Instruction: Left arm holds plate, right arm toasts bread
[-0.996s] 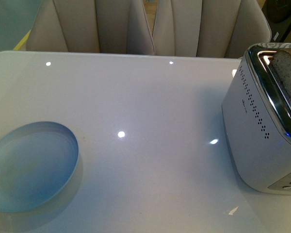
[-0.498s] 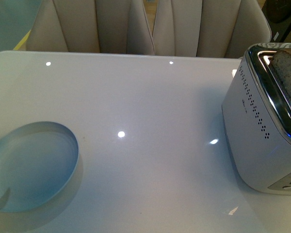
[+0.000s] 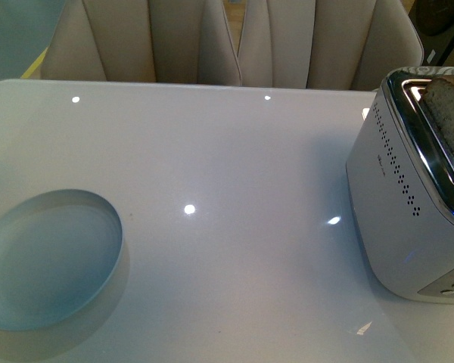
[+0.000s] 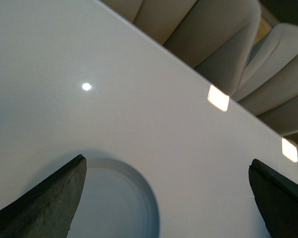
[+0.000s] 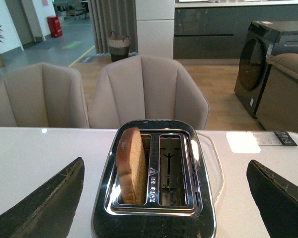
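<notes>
The pale blue plate (image 3: pixel 49 261) lies flat on the white table (image 3: pixel 227 174) at the front left, with nothing on it. In the left wrist view my left gripper (image 4: pixel 166 162) hangs open above the table; one dark finger (image 4: pixel 49 203) overlaps the plate (image 4: pixel 114 203) and the other sits far off to the side. The bread (image 3: pixel 448 113) stands upright in a slot of the silver toaster (image 3: pixel 405 212) at the right, its rounded top sticking out. My right gripper (image 5: pixel 165 162) is open above the toaster (image 5: pixel 154 223), the bread (image 5: pixel 130 166) between and below its fingers, untouched. Neither arm shows in the front view.
Beige padded chairs (image 3: pixel 234 41) stand behind the table's far edge. The toaster's second slot (image 5: pixel 171 168) is empty. A dark washing machine (image 5: pixel 268 59) stands far off in the room.
The dark tip of my left gripper at the front view's left edge by the plate has slid out of view. Plate, toaster and bread have not moved.
</notes>
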Controlling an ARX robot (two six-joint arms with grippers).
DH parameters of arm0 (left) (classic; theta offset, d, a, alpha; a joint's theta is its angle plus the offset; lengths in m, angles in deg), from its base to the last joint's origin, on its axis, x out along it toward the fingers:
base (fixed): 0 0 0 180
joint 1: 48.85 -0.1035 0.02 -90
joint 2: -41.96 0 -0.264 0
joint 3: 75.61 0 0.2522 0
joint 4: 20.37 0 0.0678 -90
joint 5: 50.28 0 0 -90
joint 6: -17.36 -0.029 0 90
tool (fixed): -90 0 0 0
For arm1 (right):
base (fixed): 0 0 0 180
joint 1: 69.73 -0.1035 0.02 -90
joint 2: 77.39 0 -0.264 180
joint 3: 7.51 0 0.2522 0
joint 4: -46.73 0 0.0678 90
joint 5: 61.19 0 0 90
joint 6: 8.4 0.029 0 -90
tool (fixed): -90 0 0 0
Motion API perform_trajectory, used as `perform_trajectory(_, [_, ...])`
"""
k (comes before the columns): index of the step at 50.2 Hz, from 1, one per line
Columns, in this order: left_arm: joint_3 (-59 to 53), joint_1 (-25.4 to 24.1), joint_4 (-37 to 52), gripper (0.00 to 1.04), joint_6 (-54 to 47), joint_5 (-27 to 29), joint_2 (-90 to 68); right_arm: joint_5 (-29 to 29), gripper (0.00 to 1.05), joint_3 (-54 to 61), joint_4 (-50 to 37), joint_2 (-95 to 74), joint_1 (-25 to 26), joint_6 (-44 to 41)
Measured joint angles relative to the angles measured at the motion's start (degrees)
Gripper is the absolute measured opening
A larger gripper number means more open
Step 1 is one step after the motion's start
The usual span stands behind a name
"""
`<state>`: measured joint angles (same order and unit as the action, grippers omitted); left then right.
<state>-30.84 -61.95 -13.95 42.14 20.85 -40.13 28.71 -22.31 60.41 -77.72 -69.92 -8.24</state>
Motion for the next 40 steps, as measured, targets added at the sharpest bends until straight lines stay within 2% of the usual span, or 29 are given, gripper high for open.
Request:
perform_trajectory(6, [-0.11, 8.74, -1.90, 0.98, 7.10, 6.43, 8.79, 0.00, 0.96, 0.00, 0.00, 0.00, 0.00, 0.00])
perform_trajectory(11, [-0.35, 12.41, -3.82, 0.97, 8.98, 9.84, 13.64, 0.00, 0.96, 0.00, 0.00, 0.00, 0.00, 0.00])
perform_trajectory(12, [-1.20, 12.81, -1.86, 0.95, 6.97, 11.54, 14.19, 0.00, 0.96, 0.00, 0.00, 0.00, 0.00, 0.00])
perform_trajectory(15, [-7.52, 13.11, 13.00, 0.81, -3.72, 17.79, 17.66, -0.07, 0.96, 0.00, 0.00, 0.02, 0.00, 0.00])
perform_trajectory(17, [-10.56, 13.00, 16.72, 0.72, -10.69, 18.88, 21.18, -0.04, 0.96, 0.00, 0.00, 0.02, 0.00, 0.00])
perform_trajectory(23, [-14.40, 13.07, 11.39, 0.49, -20.20, 18.86, 32.33, 0.04, 0.96, 0.00, 0.00, 0.02, 0.00, 0.00])
perform_trajectory(30, [-15.93, 13.07, 4.46, 0.24, -23.02, 18.88, 41.40, 0.00, 0.96, 0.00, 0.00, 0.02, 0.00, 0.00])
perform_trajectory(36, [-16.28, 13.07, 3.10, 0.03, -23.56, 18.88, 44.35, 0.00, 0.96, 0.00, 0.00, 0.02, 0.00, 0.00])
perform_trajectory(40, [-18.40, 13.07, 3.10, 0.03, -23.85, 18.88, 46.34, 0.02, 0.96, 0.00, 0.00, 0.02, 0.00, 0.00])
